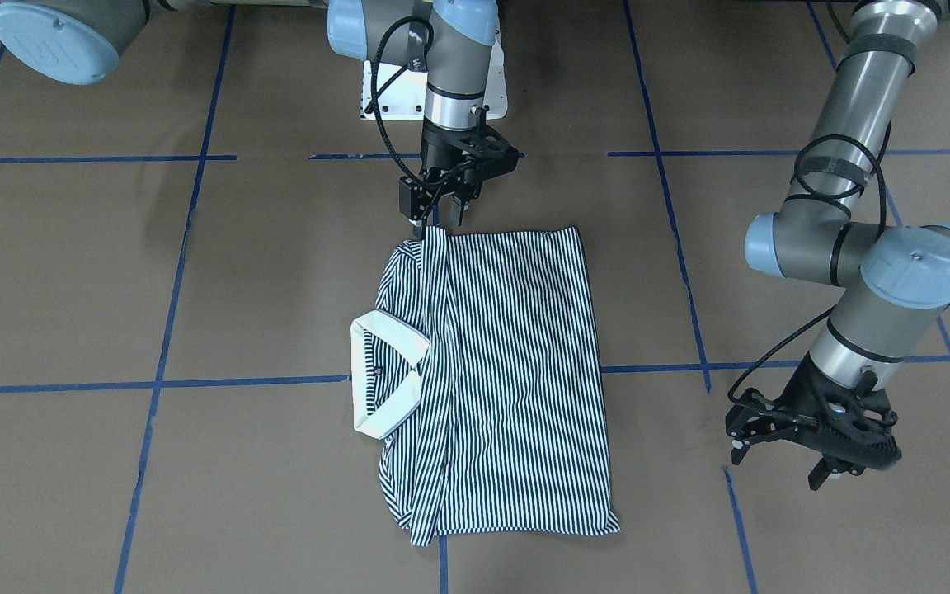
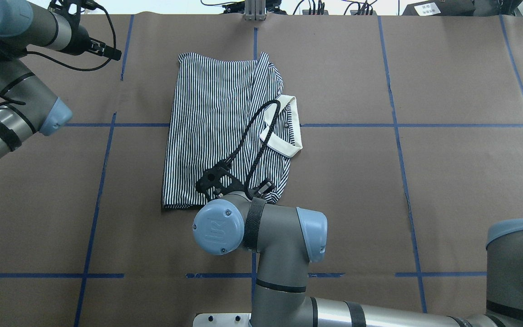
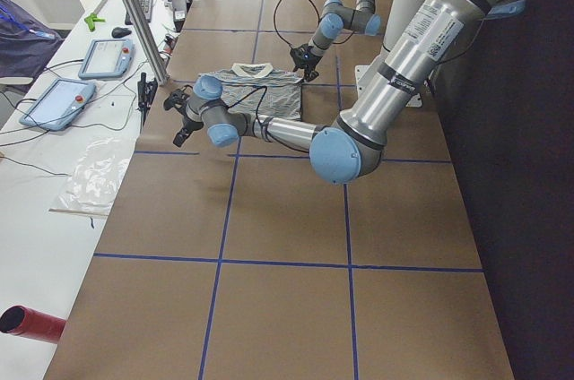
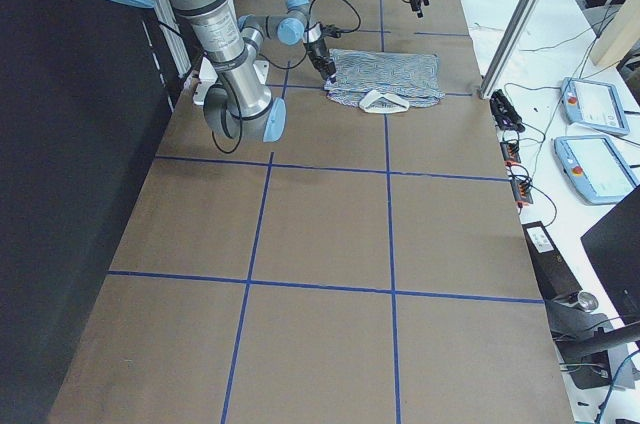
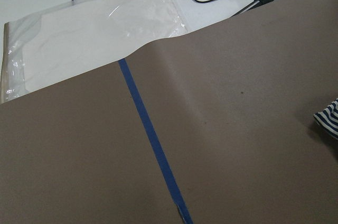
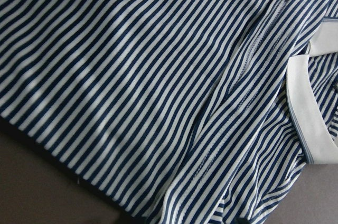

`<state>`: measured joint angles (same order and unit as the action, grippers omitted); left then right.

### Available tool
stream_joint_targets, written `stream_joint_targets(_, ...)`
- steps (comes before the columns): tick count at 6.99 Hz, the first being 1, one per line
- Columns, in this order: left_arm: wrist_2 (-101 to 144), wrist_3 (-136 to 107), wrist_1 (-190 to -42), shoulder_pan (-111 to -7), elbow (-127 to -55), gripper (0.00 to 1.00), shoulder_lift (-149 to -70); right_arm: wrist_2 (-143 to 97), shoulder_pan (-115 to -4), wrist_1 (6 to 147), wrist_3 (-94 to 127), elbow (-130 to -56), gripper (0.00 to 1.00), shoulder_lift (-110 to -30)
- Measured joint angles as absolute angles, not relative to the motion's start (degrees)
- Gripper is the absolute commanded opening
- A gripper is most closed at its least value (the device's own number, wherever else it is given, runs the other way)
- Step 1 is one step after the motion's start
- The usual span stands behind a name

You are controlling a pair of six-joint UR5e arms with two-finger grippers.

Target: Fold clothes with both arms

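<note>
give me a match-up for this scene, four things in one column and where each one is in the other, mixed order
1. navy-and-white striped polo shirt
2. plain cream collar
3. left black two-finger pincer
4. right black two-finger pincer

A. at the shirt's edge on the robot's side
B. over bare brown table, away from the shirt
C. lying flat mid-table
D. on the shirt's side toward the robot's right

Pairs: 1-C, 2-D, 3-B, 4-A

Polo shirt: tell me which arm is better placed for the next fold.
Likely right. The right hand is at the polo shirt edge nearest the robot; the left hand hangs over bare paper, off the shirt.
</note>
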<state>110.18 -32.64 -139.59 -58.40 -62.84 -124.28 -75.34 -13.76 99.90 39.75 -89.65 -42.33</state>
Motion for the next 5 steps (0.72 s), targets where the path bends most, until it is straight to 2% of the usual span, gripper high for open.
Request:
stream_joint_targets(2,110.3,-33.2,-139.6,-58.4,-62.8,1.00,-124.3,-75.2,-13.8,99.9,37.6,-89.3,0.57,-42.3)
stream_joint_targets(5,110.3,-33.2,-139.7,-58.4,-62.8,1.00,-124.3,-75.1,-13.7,99.6,36.9,-89.3,0.49,-42.2)
